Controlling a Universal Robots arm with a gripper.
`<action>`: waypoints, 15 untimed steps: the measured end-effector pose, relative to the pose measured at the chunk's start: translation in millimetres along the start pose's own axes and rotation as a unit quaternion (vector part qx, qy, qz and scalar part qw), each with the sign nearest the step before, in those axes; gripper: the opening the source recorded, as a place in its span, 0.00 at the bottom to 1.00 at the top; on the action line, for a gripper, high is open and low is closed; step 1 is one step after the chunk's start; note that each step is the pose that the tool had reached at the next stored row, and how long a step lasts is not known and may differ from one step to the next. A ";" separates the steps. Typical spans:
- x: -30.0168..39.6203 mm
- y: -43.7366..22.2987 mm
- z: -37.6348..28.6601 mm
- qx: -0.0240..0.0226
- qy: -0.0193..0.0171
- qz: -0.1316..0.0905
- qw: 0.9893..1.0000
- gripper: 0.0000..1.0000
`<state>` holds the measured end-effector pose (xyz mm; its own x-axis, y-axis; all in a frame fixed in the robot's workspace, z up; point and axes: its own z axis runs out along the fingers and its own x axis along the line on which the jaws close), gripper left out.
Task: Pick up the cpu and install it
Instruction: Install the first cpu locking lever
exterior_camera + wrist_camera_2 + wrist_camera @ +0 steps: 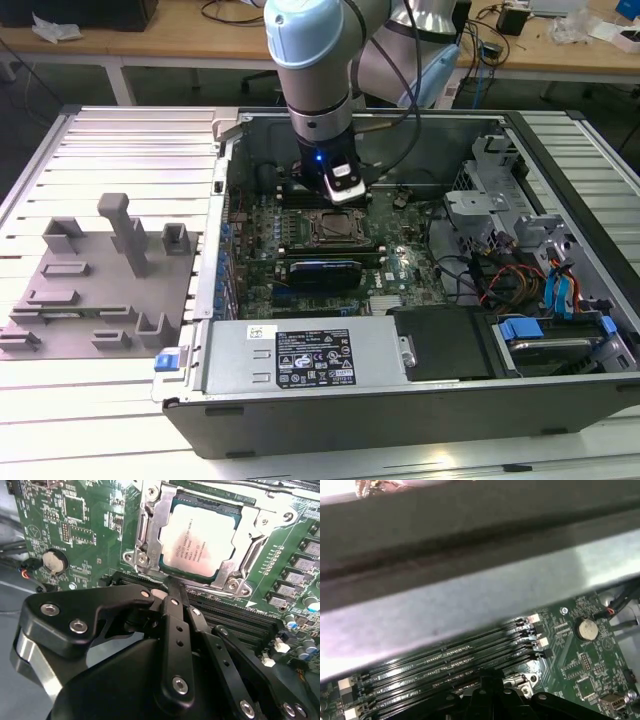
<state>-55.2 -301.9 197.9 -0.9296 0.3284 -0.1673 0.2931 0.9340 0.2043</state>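
The cpu (200, 540), a flat square chip with a silvery top, lies seated inside the metal socket frame (148, 527) on the green motherboard. In the exterior view the socket frame (330, 228) sits mid-board inside the open computer case, and my gripper (344, 190) hangs just above its far edge. The second wrist view has my gripper (169, 584) with its black fingers pressed together, shut on nothing, the tips hovering beside the socket's edge and over the memory slots. The cpu is apart from the fingers.
Memory slots (445, 665) run beside the socket, close to the grey case wall (470, 605). A coin battery (54, 561) sits on the board. Cables and drive bays (540, 290) crowd the exterior view's right. A grey tray with posts (90, 290) lies outside the case on the left.
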 end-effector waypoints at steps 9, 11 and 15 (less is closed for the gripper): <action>1.9 4.2 -2.1 0.004 -0.004 0.013 1.000 0.11; 2.9 4.5 -2.2 0.005 -0.005 0.015 1.000 0.11; 5.5 6.7 -2.2 0.006 -0.006 0.020 1.000 0.11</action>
<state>-58.8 -294.1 200.5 -0.9144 0.3669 -0.1708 0.3324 0.9216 0.2002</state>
